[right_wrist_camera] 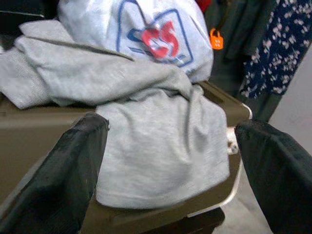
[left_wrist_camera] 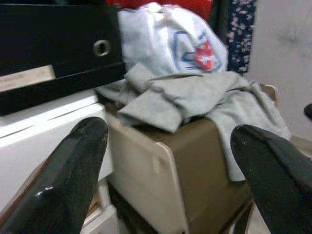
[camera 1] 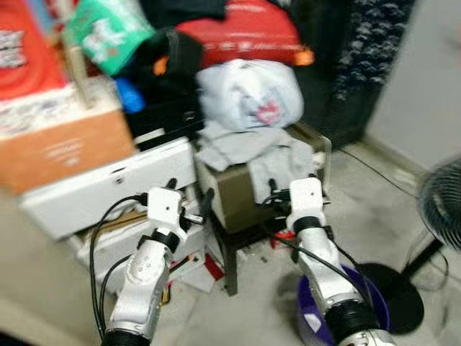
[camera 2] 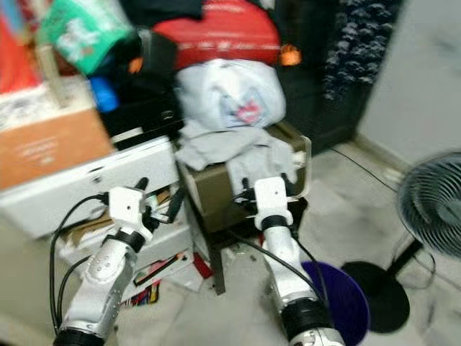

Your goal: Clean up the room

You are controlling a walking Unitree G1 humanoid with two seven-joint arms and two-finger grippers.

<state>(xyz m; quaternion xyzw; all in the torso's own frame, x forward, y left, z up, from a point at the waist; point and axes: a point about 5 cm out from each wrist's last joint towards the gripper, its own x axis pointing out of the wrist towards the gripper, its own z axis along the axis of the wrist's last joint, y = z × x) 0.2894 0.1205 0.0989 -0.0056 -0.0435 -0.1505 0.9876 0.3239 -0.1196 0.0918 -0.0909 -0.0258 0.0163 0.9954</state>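
A grey shirt (camera 1: 268,155) lies draped over the top and front of a brown box (camera 1: 232,196), with a white bag (camera 1: 250,94) behind it. Both tools are raised near the box, released: the right tool (right_wrist_camera: 170,161) faces the hanging shirt, the left tool (left_wrist_camera: 168,161) sits further left. A purple tub (camera 1: 374,295), seemingly, stands on the floor at near right.
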